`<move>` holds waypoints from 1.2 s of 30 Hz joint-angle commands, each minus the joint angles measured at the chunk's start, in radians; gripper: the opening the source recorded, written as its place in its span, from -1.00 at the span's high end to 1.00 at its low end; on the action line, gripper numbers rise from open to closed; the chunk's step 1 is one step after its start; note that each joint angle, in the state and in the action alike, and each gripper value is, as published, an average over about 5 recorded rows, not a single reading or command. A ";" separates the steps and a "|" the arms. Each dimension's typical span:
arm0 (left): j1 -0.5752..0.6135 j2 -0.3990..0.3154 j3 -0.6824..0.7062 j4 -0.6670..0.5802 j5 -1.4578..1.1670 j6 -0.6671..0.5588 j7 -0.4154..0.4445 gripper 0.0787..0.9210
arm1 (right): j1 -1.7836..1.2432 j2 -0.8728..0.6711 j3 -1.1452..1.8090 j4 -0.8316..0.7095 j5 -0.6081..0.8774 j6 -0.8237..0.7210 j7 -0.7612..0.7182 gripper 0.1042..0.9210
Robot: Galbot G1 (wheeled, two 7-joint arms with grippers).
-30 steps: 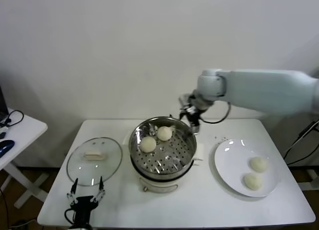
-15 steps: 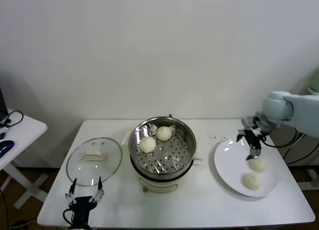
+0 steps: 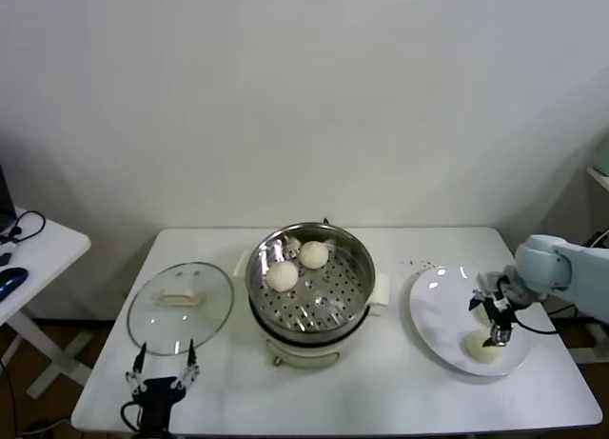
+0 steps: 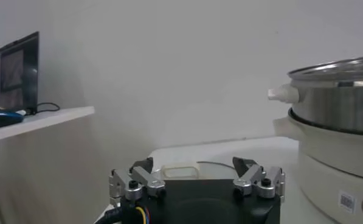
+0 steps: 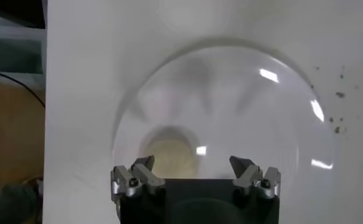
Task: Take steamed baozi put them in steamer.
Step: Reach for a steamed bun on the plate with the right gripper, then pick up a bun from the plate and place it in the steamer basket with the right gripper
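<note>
The right gripper (image 3: 494,327) hangs over the white plate (image 3: 436,315) with its fingers spread wide and nothing between them, one bun (image 3: 479,348) just below it. Two more buns (image 3: 283,275) sit in the steamer (image 3: 357,272), well off to its left. The left gripper (image 3: 163,370) waits with fingers apart beside the glass lid (image 3: 180,307).

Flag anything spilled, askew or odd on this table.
Only one thing: a scatter of small dark specks lies on the white table just beyond the plate, like crumbs. Otherwise all is tidy: the glass lid lies flat beside the steamer.
</note>
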 commanded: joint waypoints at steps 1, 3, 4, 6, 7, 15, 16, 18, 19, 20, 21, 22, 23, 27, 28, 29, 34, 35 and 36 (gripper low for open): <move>0.002 0.000 0.002 0.001 0.004 0.002 0.000 -0.77 | -0.180 -0.052 0.135 -0.007 -0.070 -0.017 0.031 -0.76; 0.001 0.000 0.003 0.001 0.006 0.002 0.000 -0.77 | -0.183 -0.054 0.136 -0.007 -0.070 -0.017 0.030 -0.76; 0.001 0.000 0.003 0.002 0.007 0.003 0.000 -0.77 | -0.186 -0.055 0.138 -0.007 -0.071 -0.017 0.030 -0.76; 0.001 0.000 0.004 0.001 0.008 0.004 0.000 -0.77 | -0.197 -0.056 0.146 -0.010 -0.074 -0.018 0.030 -0.76; 0.001 0.001 0.005 0.001 0.009 0.004 0.000 -0.77 | -0.203 -0.055 0.153 -0.013 -0.075 -0.018 0.031 -0.76; 0.002 0.003 0.007 0.004 0.013 0.003 0.001 -0.77 | -0.278 -0.056 0.232 -0.024 -0.085 -0.023 0.033 -0.76; 0.002 0.003 0.008 0.004 0.014 0.004 0.001 -0.77 | -0.284 -0.057 0.239 -0.023 -0.088 -0.023 0.032 -0.76; 0.002 0.004 0.008 0.004 0.014 0.004 0.001 -0.77 | -0.293 -0.058 0.251 -0.021 -0.094 -0.024 0.033 -0.73; 0.001 0.004 0.008 0.003 0.014 0.005 0.001 -0.77 | -0.293 -0.058 0.254 -0.021 -0.095 -0.023 0.033 -0.70; 0.001 0.005 0.008 0.003 0.014 0.006 0.001 -0.77 | -0.293 -0.059 0.256 -0.021 -0.096 -0.023 0.033 -0.66; 0.000 0.005 0.008 0.002 0.014 0.006 0.001 -0.77 | -0.291 -0.059 0.259 -0.021 -0.097 -0.022 0.033 -0.61; -0.001 0.005 0.008 0.002 0.014 0.007 0.001 -0.77 | -0.287 -0.059 0.260 -0.020 -0.098 -0.022 0.033 -0.55; -0.002 0.005 0.008 0.003 0.013 0.007 0.001 -0.77 | -0.283 -0.059 0.261 -0.020 -0.099 -0.021 0.033 -0.51; -0.002 0.004 0.012 0.004 0.014 0.007 0.000 -0.77 | -0.251 -0.056 0.252 -0.012 -0.101 -0.017 0.027 -0.39; -0.001 0.004 0.013 0.003 0.014 0.006 0.000 -0.77 | -0.235 -0.057 0.243 -0.007 -0.100 -0.015 0.023 -0.36; 0.000 0.003 0.013 0.003 0.015 0.006 0.000 -0.77 | -0.212 -0.056 0.226 -0.001 -0.099 -0.011 0.018 -0.34; 0.001 0.001 0.012 0.004 0.020 0.006 -0.001 -0.77 | 0.070 -0.031 0.027 0.042 -0.057 0.031 0.002 -0.29; 0.000 0.000 0.013 0.005 0.022 0.007 -0.001 -0.77 | 0.151 -0.017 -0.027 0.053 -0.041 0.045 -0.003 -0.28; -0.001 -0.001 0.013 0.006 0.024 0.007 -0.001 -0.77 | 0.230 0.000 -0.075 0.064 -0.024 0.060 -0.011 -0.29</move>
